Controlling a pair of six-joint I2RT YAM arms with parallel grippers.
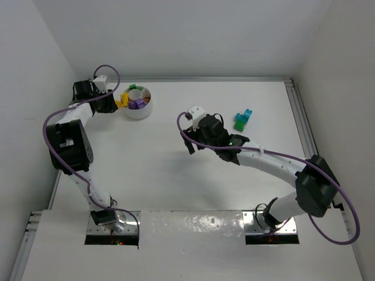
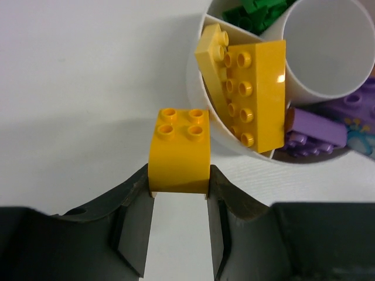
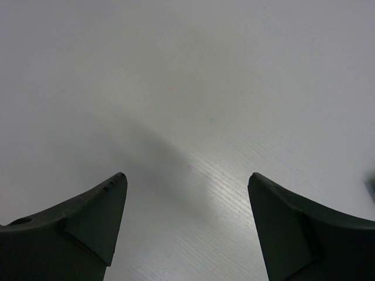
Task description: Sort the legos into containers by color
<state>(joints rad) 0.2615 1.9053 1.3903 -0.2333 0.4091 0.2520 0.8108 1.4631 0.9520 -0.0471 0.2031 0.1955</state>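
Yellow brick (image 2: 179, 149) was clamped in the left gripper (image 2: 179, 182), just outside the bowl (image 2: 225, 143) rim; right gripper (image 3: 184, 193) was spread, empty. Released there, it might be dropped onto the table (image 2: 70, 88).

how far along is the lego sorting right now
Done: the bowl already has green bricks, yellow bricks and purple bricks in separate sections. In hand: the left gripper is shut on a yellow brick just outside the rim, beside the yellow section. Left: a teal brick and a loose green brick lie on the table to the right; the right gripper is open and empty.
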